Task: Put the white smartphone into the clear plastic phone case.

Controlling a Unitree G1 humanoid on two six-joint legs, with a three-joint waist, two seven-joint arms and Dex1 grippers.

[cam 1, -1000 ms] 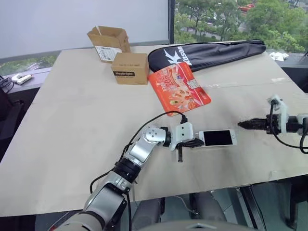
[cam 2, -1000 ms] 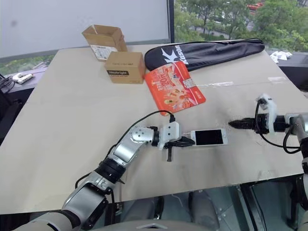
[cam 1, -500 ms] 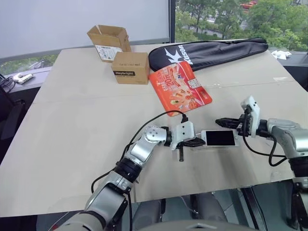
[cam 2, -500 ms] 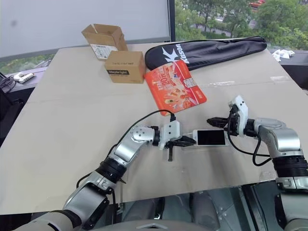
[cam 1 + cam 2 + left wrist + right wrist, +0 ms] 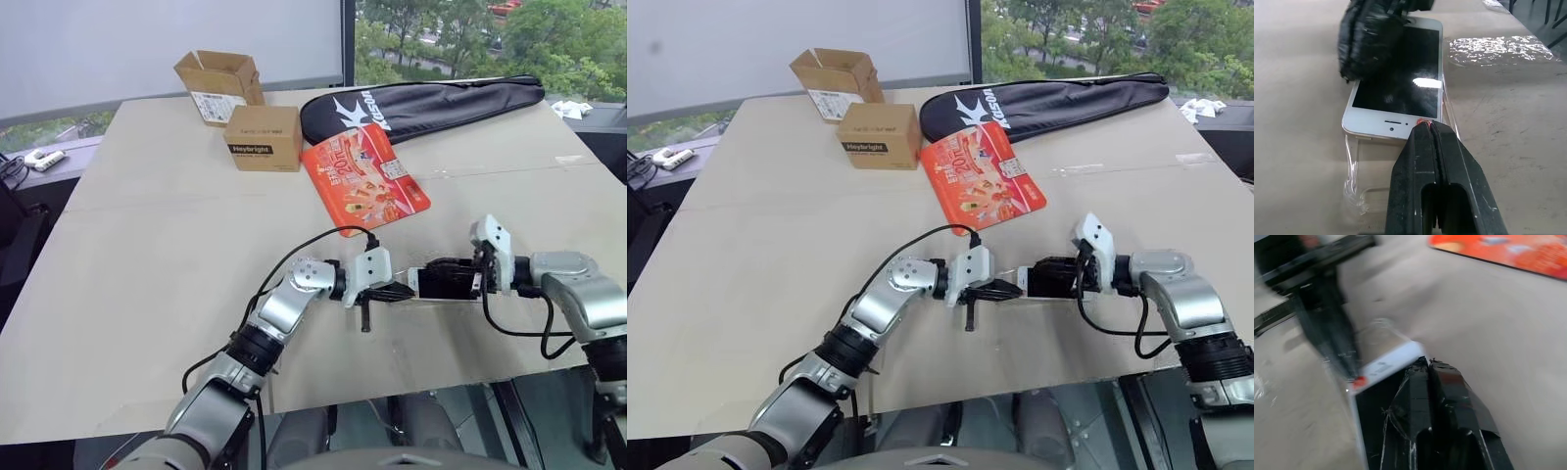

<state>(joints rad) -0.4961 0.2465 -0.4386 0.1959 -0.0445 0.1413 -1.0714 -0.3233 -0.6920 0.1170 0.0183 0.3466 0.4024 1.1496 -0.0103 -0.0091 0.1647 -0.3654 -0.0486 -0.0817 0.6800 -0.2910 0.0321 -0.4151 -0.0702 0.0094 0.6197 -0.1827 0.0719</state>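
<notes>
Beige tabletop (image 5: 147,245) by a window carries the white smartphone (image 5: 1398,93), lying partly in the clear plastic phone case (image 5: 1354,188) between the two grippers. Left gripper (image 5: 1425,128), fingers pressed together, touches the phone's earpiece end; right gripper (image 5: 1425,363), also closed, rests on its screen from the opposite end.

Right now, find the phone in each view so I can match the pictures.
Left eye view: the phone lies near the table's front edge, between both grippers.
Right eye view: the phone is in the same spot, right of centre.
Left wrist view: the phone lies ahead of the left gripper, partly seated in the case.
Right wrist view: its white end shows past the right gripper.
Shared landmark: the red packet.
</notes>
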